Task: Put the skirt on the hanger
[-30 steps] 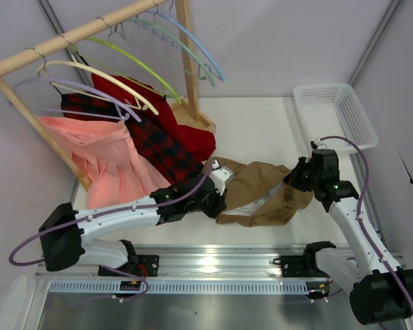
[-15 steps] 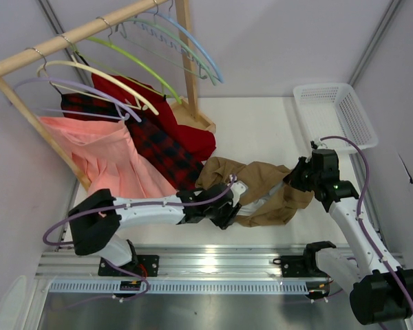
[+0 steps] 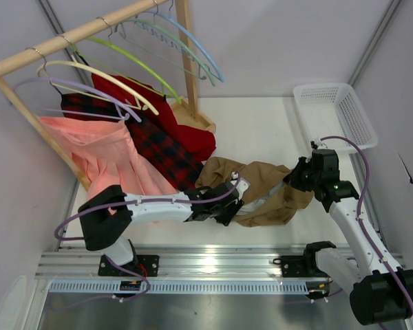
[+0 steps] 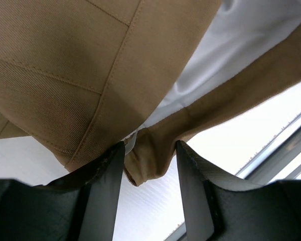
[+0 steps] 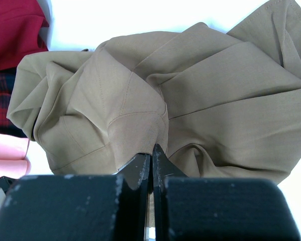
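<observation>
White tabletop (image 3: 261, 130) carries the crumpled khaki skirt (image 3: 261, 189) between the arms. Its right edge is pinched in the right gripper (image 5: 151, 155); the left gripper (image 4: 150, 150) stands parted around a hem fold, seemingly loose. Limp, light cloth: best taken at a stitched edge.

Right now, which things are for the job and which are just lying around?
For the job:
tan skirt
pale sage-green hanger
left gripper, open at the skirt's edge
right gripper, pinching the skirt

Just lying about:
plaid skirt
pink skirt
red garment
white basket
</observation>
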`<state>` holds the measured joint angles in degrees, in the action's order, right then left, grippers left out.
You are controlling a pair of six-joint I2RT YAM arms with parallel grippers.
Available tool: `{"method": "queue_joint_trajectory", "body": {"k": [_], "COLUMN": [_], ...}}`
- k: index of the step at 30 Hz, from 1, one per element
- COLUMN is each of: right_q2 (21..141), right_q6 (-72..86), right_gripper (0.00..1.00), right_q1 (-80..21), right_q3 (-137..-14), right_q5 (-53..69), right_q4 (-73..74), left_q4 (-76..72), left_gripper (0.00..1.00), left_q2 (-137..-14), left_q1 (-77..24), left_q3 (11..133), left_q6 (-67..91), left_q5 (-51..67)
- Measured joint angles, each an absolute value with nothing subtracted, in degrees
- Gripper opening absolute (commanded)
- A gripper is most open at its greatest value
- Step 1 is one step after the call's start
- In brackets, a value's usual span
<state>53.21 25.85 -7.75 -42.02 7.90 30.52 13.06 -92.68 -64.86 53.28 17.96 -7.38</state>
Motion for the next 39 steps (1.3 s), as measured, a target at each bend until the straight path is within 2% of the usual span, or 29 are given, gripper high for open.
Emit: {"method": "queue_joint_trajectory", "body": {"k": [10,20,39], "right_q2": [53.21,53.21,53.19], "right_q6": [25.85,25.87,25.87], "right_gripper": [0.00,0.00,0.00], "right_q1": [-7.75,-7.75,-7.75], "right_q3": [-42.00,-41.12,-40.86], "right_q5": [7.92,7.94,7.92], "right_q4": [30.50,30.46,30.50], "left_q4": [13.08,9.98,7.29], "left_gripper": [0.46,0.42,0.42], "left_q2": [-93.25,-89.30,-89.43], "left_q1": [-64.55,-59.53,-59.33], "left_q3": [53.45,49.04,47.24], "left_q6": [18.35,20.53,20.53], "left_q5": [-8.84,-5.78,-3.97]}}
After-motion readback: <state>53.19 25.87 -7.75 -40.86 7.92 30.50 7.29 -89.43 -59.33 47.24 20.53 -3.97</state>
